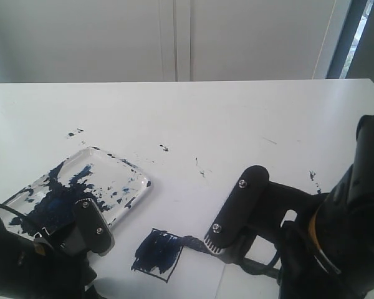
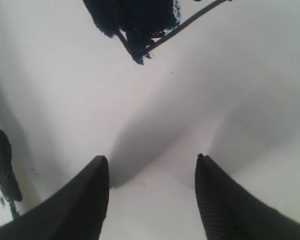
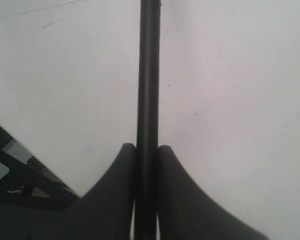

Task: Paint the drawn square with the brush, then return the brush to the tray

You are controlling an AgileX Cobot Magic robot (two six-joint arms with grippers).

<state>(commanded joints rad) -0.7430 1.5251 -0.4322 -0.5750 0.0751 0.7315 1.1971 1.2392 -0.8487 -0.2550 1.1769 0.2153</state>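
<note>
The brush (image 1: pixel 195 242) lies low over the tabletop (image 1: pixel 237 118) in the lower middle of the exterior view. Its dark tip is at the right edge of the drawn square (image 1: pixel 157 252) and its shaft runs back toward the lower right, so its long axis is close to level across the frame with the bristle end pointing left. The square, at lower centre, is dark blue over most of its inside with only scraps of white left, which suggests the painting step is nearly done. The right claw (image 1: pixel 217 248) is clenched on the brush. In the right wrist view both pads press flat against the black shaft, which runs straight out between them. The tray (image 1: pixel 118 163) sits at middle left, up and to the left of the square. From the right claw it lies beyond the square, roughly the way the bristles point but higher in the frame, and it is set askew to the brush's line. The left claw (image 2: pixel 149 167) is released and empty, its pads well apart over bare tabletop, with the painted square and the brush tip ahead of it. In the exterior view it sits at lower left, just beside the tray's near edge, and so is the nearer arm. The brush is in the right claw, though, so returning it likely means the right arm reaching leftward across the middle.
</note>
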